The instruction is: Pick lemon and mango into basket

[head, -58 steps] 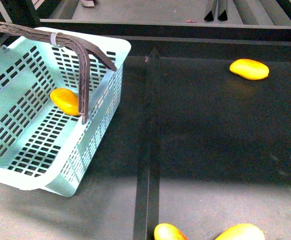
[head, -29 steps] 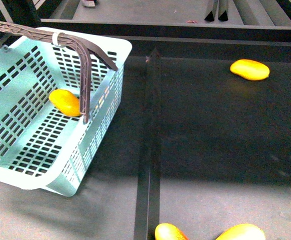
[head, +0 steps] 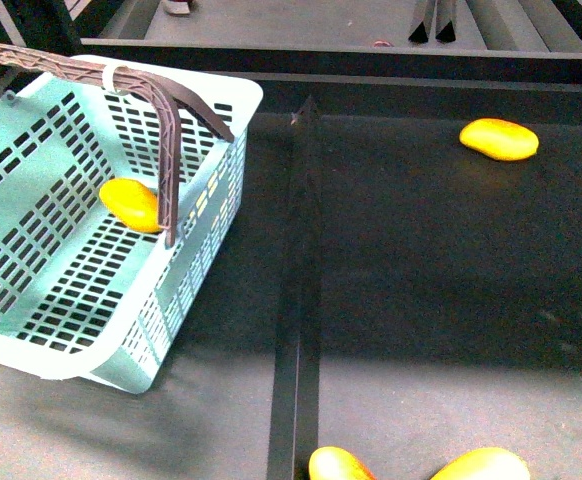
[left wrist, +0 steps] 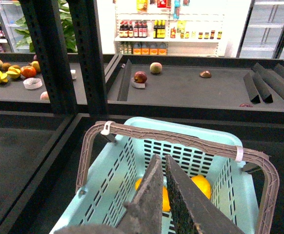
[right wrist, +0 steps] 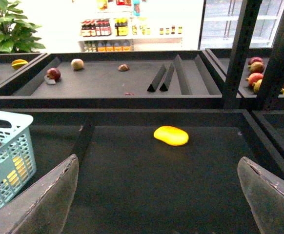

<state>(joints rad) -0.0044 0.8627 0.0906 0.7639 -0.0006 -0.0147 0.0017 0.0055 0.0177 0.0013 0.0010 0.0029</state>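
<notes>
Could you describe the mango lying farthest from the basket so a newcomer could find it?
Start at the turquoise basket, cross the dark divider, and look to the tray's far right corner. That mango lies alone there, unlike the two fruits near the camera.

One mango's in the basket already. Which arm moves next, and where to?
Probably the right gripper: ease it forward toward the mango lying alone on the dark shelf. Its jaws are wide open and empty, while the left gripper is shut above the basket.

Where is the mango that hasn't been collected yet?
In the front view the mango lies alone at the far right of the dark shelf, well right of the basket and the divider strip.
</notes>
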